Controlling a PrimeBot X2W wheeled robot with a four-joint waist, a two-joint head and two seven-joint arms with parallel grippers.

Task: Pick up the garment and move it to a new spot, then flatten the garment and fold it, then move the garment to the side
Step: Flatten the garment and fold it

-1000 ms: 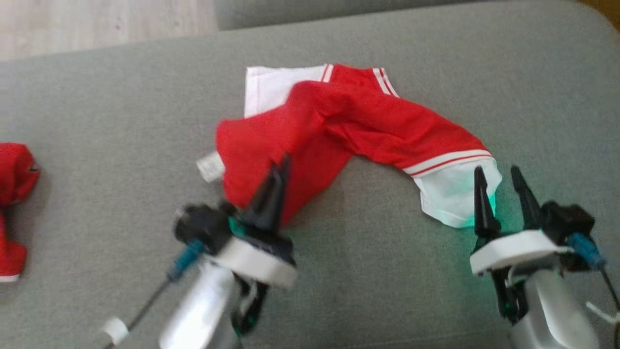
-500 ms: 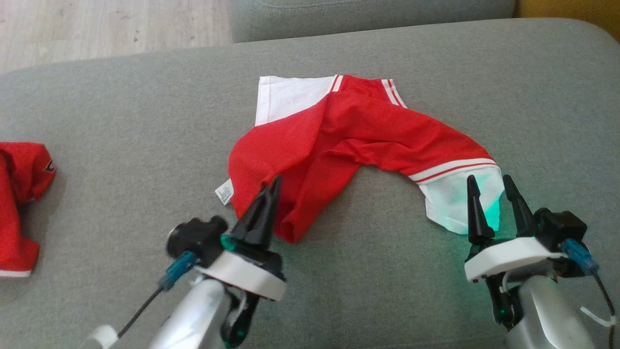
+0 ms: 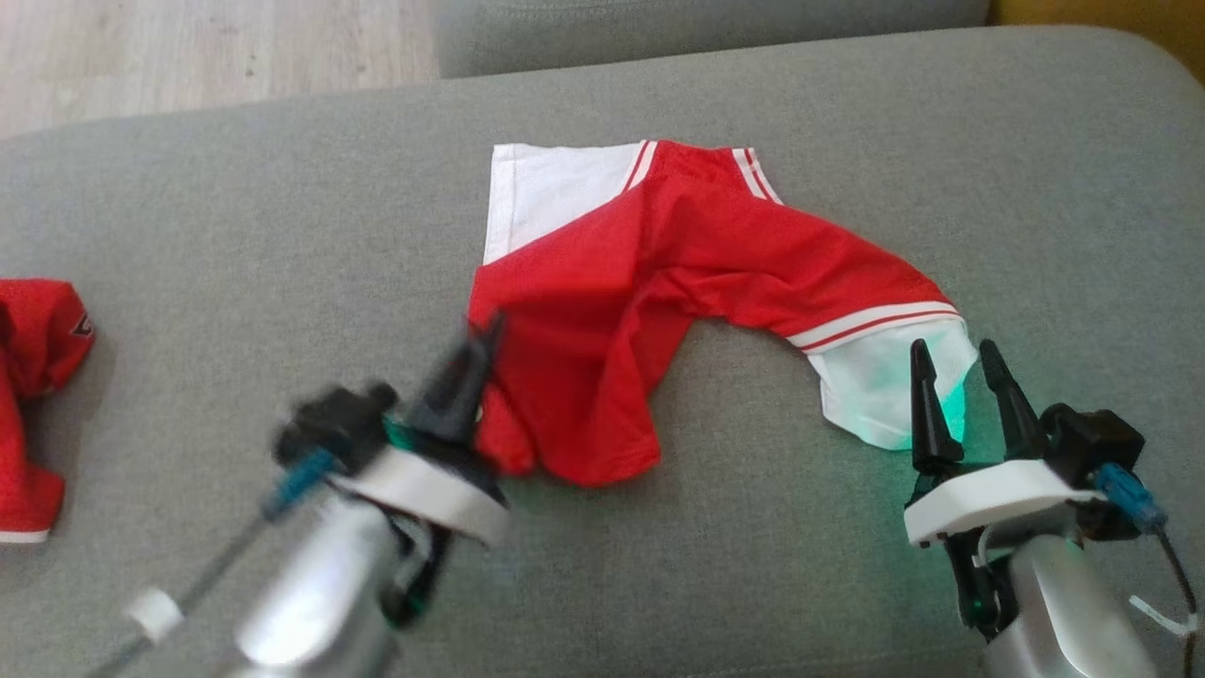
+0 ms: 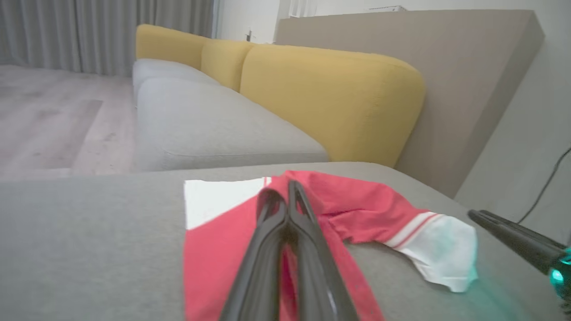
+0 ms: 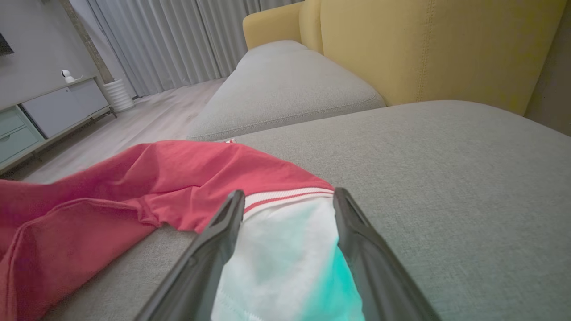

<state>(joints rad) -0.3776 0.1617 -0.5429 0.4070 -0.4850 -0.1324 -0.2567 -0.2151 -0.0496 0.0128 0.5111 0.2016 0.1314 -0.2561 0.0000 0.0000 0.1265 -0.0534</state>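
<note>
The garment (image 3: 678,254) is a red shirt with white sleeves, lying crumpled in an arch on the grey sofa seat (image 3: 235,217). My left gripper (image 3: 490,328) is shut at the garment's lower left edge, and red cloth bunches beside its fingers. In the left wrist view the shut fingers (image 4: 267,249) lie over the red cloth (image 4: 214,249). My right gripper (image 3: 953,350) stands open at the right end, a finger on each side of the white sleeve (image 3: 875,386). The right wrist view has that sleeve (image 5: 285,249) lying between the open gripper (image 5: 289,196) fingers, green-lit.
Another red piece of clothing (image 3: 33,377) lies at the seat's left edge. A second grey cushion (image 5: 285,89) and yellow backrests (image 4: 330,98) stand beyond the seat. Wooden floor (image 3: 188,47) lies past the far left edge.
My left gripper, still shut, has swung left. The garment's lower left part has bunched and spread at the bottom, and its small white label is now hidden. The right gripper has stayed put.
</note>
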